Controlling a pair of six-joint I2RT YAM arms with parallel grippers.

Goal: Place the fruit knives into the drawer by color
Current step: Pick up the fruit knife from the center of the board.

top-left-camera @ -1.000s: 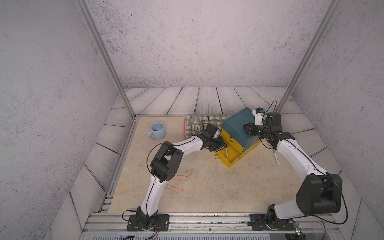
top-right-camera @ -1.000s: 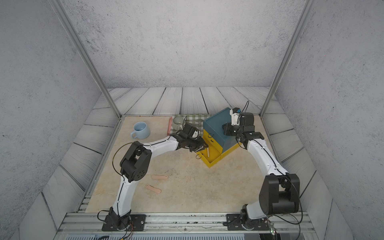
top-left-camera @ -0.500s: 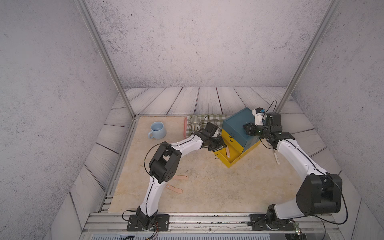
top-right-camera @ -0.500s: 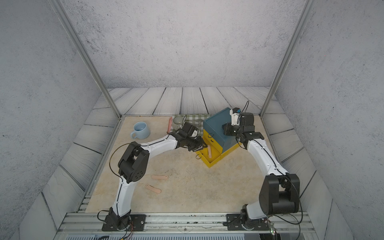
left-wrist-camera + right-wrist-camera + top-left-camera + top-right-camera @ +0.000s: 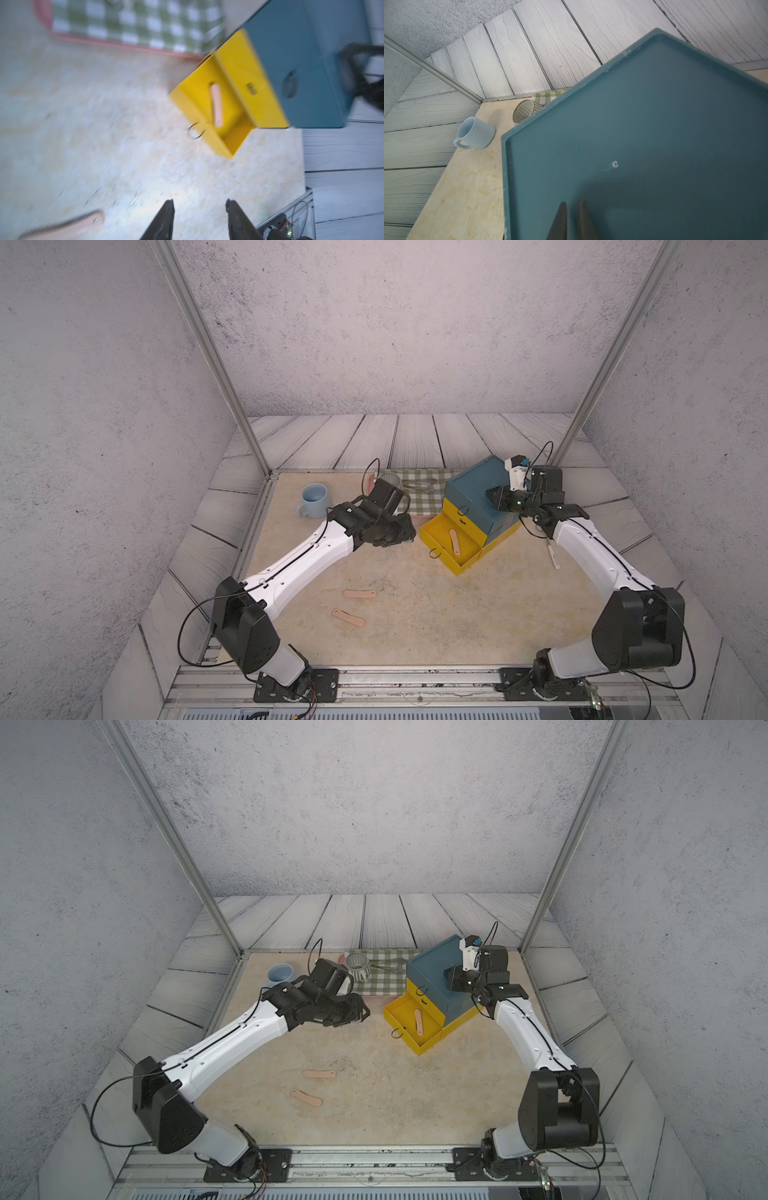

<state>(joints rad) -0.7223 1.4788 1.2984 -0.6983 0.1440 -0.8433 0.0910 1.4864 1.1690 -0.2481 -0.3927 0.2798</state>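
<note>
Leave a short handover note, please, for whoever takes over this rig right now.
Left gripper: open, empty, above the table near the open drawer.
Right gripper: shut, empty, at the top of the chest.
Done: one pink knife lies in that drawer.
Left: two pink knives on the table; a white one right of the chest.

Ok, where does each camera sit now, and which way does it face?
Top views: high above the arm bases, facing down toward the back wall; left arm, right arm and drawer chest show.
Left wrist: on that arm, looking past the open left gripper at the open drawer holding a pink knife.
Right wrist: on that arm, looking past the nearly closed right gripper across the chest top toward the blue mug.
Shared: both top views and left wrist show the open drawer.
</note>
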